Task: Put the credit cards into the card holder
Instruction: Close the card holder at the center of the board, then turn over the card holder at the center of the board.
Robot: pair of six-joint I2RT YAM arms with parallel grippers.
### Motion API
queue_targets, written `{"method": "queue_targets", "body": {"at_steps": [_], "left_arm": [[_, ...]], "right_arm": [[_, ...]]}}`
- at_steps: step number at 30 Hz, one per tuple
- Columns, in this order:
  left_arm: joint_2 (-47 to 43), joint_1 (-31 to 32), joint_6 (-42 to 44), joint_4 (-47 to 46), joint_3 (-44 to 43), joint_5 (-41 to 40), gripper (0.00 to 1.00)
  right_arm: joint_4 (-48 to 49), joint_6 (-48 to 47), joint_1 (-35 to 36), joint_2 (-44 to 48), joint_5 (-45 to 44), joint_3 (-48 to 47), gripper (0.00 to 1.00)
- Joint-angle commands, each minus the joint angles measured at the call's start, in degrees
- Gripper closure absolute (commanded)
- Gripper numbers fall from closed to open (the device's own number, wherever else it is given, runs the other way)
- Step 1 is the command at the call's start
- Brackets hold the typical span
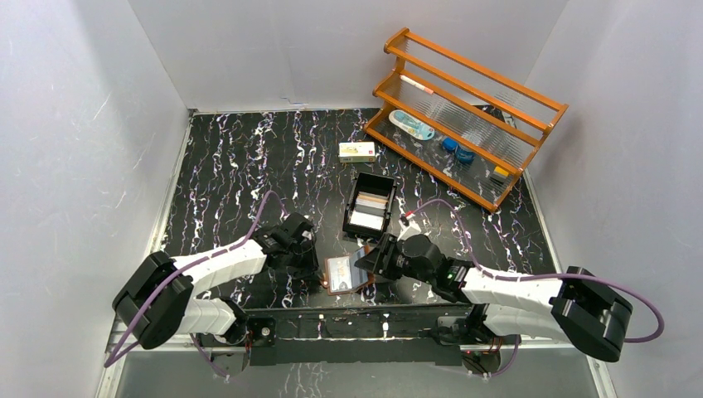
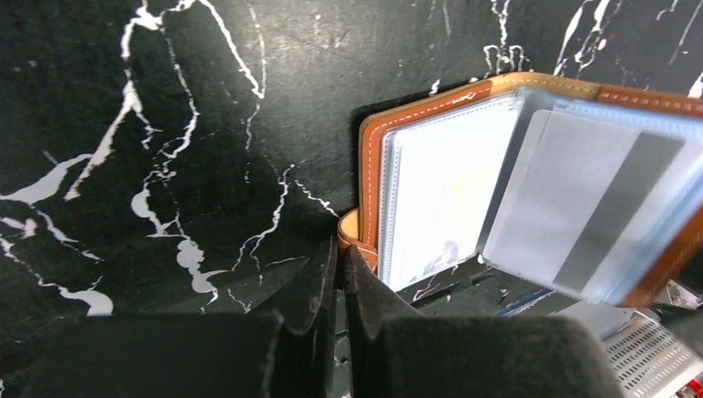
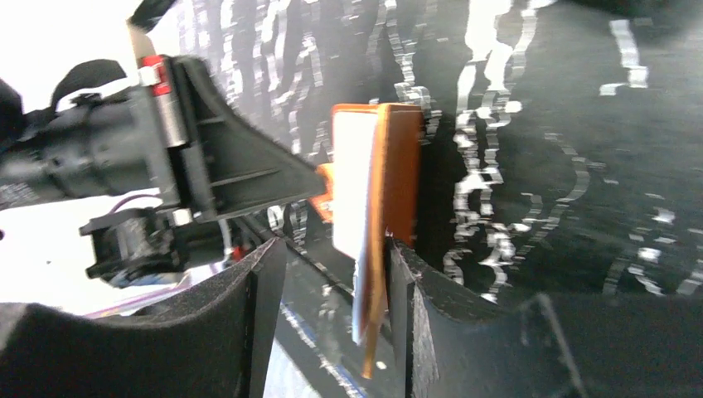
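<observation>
Pinning the holder: the left gripper (image 2: 341, 253) has its fingers closed together at the snap tab of the small brown leather-look folding card holder (image 2: 431, 191). It appears to pinch the tab, though the contact itself is partly hidden.
Card holder: it lies opened on the black white-veined marble-look table (image 1: 224, 166), at the near edge between the two arms.
Right gripper (image 3: 338, 249): its jaws are apart and straddle a raised leaf of the holder. The leaf lies close against one finger, and nothing is clamped.
Clear pockets: one already holds a pale card with a grey stripe (image 2: 580, 199).
Credit cards: the other thin pale plastic credit cards (image 1: 367, 220) sit stacked in the black rectangular tray (image 1: 349, 211), just beyond the holder.
Likely step: turning the raised leaf over while the holder is pinned.
Doing it well: hold the tab down flat so the holder cannot slide or fold shut. Release the leaf gently, then bring a card in edge-first, aligned with a pocket mouth.
Risk: the leaf may spring over the pockets, and a skewed card may jam at the seam.
</observation>
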State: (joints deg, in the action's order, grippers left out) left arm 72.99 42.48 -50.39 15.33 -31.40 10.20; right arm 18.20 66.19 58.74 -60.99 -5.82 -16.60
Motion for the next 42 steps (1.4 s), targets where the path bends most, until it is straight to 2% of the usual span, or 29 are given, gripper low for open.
{"method": "queue_targets", "body": {"at_steps": [1, 7, 13, 16, 18, 23, 25, 31, 39, 42], "left_arm": [[0.3, 0.0, 0.7, -1.3, -1.7, 2.1, 1.00], [1.0, 0.0, 1.3, -1.3, -2.9, 2.8, 1.00], [1.2, 0.0, 0.6, -7.3, -2.3, 7.6, 1.00], [0.7, 0.0, 1.1, -8.1, -2.4, 9.0, 1.00], [0.2, 0.0, 1.1, -9.1, -1.8, 9.8, 1.00], [-1.0, 0.0, -2.1, -19.0, 2.9, 15.5, 1.00], [-1.1, 0.0, -2.9, -21.8, 4.0, 16.8, 1.00], [-3.1, -0.9, -6.5, -28.9, 7.1, 20.4, 1.00], [-4.7, -2.8, -18.3, -50.7, 14.8, 26.0, 1.00], [-4.3, -3.2, -20.1, -55.3, 15.8, 27.1, 1.00]], "right_arm": [[12.9, 0.8, 0.7, -1.2, 7.2, -1.7, 0.45], [11.9, -0.8, 1.0, -3.2, 8.2, -5.2, 0.43], [12.4, -2.6, 1.0, -6.6, 8.2, -5.1, 0.42], [14.7, -3.1, 1.0, -9.1, 8.9, -4.6, 0.46], [12.6, -4.1, 1.0, -10.3, 7.6, -5.3, 0.51], [3.8, -5.9, 1.0, -12.2, 1.3, -6.2, 0.67], [-0.6, -6.9, 1.0, -13.5, -0.3, -7.7, 0.70], [-6.8, -8.4, 1.0, -17.4, -3.2, -9.1, 0.73], [-9.9, -9.9, 1.5, -19.5, -5.4, -9.3, 0.74], [-10.5, -10.0, 1.8, -20.9, -6.0, -9.2, 0.74]]}}
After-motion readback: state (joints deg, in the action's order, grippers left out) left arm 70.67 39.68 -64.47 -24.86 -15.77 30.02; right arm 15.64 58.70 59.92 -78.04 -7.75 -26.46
